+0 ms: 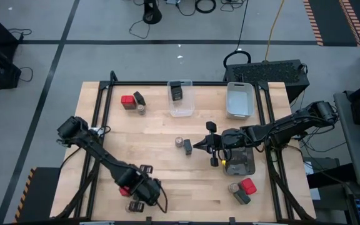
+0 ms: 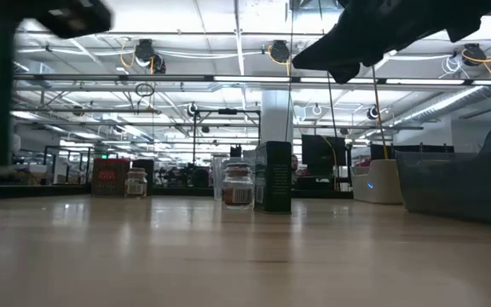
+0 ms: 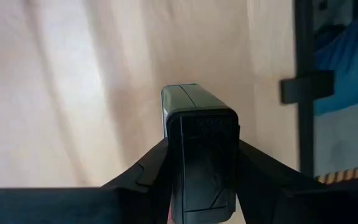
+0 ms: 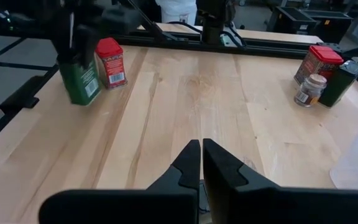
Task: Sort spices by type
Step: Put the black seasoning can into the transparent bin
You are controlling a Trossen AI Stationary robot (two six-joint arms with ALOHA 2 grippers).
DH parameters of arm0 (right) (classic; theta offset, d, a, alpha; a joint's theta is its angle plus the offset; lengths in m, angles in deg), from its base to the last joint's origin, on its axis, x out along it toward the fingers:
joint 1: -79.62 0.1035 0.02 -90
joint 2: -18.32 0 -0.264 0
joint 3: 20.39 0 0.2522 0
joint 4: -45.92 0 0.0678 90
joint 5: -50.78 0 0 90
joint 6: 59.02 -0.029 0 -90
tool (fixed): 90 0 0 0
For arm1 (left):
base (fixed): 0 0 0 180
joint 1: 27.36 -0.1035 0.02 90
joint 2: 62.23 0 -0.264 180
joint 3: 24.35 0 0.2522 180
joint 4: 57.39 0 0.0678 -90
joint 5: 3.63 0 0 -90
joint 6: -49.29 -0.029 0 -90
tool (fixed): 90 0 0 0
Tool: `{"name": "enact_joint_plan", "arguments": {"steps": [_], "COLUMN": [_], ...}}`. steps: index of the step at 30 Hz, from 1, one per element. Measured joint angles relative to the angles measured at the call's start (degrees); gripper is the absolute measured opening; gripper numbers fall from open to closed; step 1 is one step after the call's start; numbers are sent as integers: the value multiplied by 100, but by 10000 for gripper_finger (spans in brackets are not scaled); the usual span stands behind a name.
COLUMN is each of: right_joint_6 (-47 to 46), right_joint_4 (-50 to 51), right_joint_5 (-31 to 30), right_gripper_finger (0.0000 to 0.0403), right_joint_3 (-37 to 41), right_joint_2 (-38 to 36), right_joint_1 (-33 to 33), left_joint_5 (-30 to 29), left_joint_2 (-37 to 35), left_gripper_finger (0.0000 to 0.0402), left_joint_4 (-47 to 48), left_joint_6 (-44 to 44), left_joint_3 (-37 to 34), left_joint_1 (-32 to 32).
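One risk: my left end effector (image 3: pixel 201 144), clamped on a dark tin (image 3: pixel 190 102), may knock the red tin (image 4: pixel 110 61) just beside it on lifting. Right end effector (image 4: pixel 201 149) closed, empty.

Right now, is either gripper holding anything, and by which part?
The left gripper clamps a dark tin by its two opposite sides. The right gripper is shut and empty.
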Motion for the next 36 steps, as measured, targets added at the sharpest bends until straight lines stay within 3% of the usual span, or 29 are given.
{"name": "enact_joint_plan", "arguments": {"steps": [6, 11, 16, 21, 29, 36], "right_joint_6": [-1, -2, -2, 20, 16, 8], "right_joint_4": [133, 210, 300, 362, 426, 542], "right_joint_5": [2, 0, 0, -4, -4, -4], "right_gripper_finger": [0, 0, 0, 0, 0, 0], "right_joint_3": [0, 0, 0, 0, 2, 2], "right_joint_2": [0, 0, 0, 0, 0, 0], "right_joint_1": [0, -1, -1, -31, -128, -128], "left_joint_5": [-822, -1003, -1067, -1163, -278, 325], "left_joint_2": [-49, -285, -858, -1301, -967, -324], "left_gripper_finger": [138, 139, 139, 139, 139, 139], "left_joint_4": [913, 1166, 1164, 264, -983, -1536], "left_joint_6": [-1383, -2610, -3514, -4372, -5408, -5694], "left_joint_3": [597, 745, 749, 754, 754, 752], "left_joint_1": [-665, -1461, -2561, -3814, -5553, -6463]}}
